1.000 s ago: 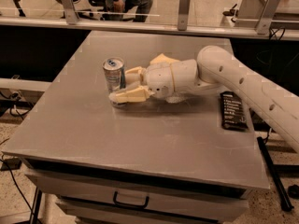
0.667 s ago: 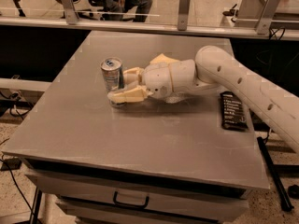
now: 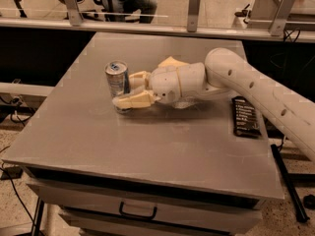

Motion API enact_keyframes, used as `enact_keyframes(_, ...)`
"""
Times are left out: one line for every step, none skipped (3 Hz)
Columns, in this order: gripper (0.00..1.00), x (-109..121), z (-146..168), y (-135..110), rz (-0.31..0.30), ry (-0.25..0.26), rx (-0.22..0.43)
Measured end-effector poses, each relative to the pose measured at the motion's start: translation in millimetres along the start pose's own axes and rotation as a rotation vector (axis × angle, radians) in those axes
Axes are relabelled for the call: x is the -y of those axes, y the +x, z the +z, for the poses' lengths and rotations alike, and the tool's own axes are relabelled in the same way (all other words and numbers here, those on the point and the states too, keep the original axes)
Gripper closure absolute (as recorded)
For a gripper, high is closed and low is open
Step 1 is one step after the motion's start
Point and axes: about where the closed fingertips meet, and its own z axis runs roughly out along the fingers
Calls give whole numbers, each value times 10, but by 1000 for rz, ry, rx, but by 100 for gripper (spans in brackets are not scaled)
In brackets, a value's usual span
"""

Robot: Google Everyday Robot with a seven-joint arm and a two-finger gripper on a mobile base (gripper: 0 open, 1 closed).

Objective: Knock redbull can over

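The redbull can (image 3: 117, 79), slim and silver-and-blue with a shiny top, stands on the grey table (image 3: 98, 132), left of centre, upright. My white arm reaches in from the right, low over the table. My gripper (image 3: 129, 89) is open, its two cream fingers (image 3: 134, 100) pointing left. The near finger lies against the can's base and the far finger touches its right side. The can is not held.
A flat black snack-bar wrapper (image 3: 245, 116) lies at the table's right edge. A pale cream part of my gripper (image 3: 170, 62) shows just behind my wrist. A rail with metal posts (image 3: 194, 9) runs behind the table. A drawer handle (image 3: 138, 212) is below the front edge.
My gripper has pushed a little further left, and the can has shifted left with it and stayed upright.
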Motion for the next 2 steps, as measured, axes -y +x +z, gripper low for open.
enact_keyframes(56,-6,16,-5,-1,-3,1)
enact_keyframes(43,-14,34,-25,-3,-7,0)
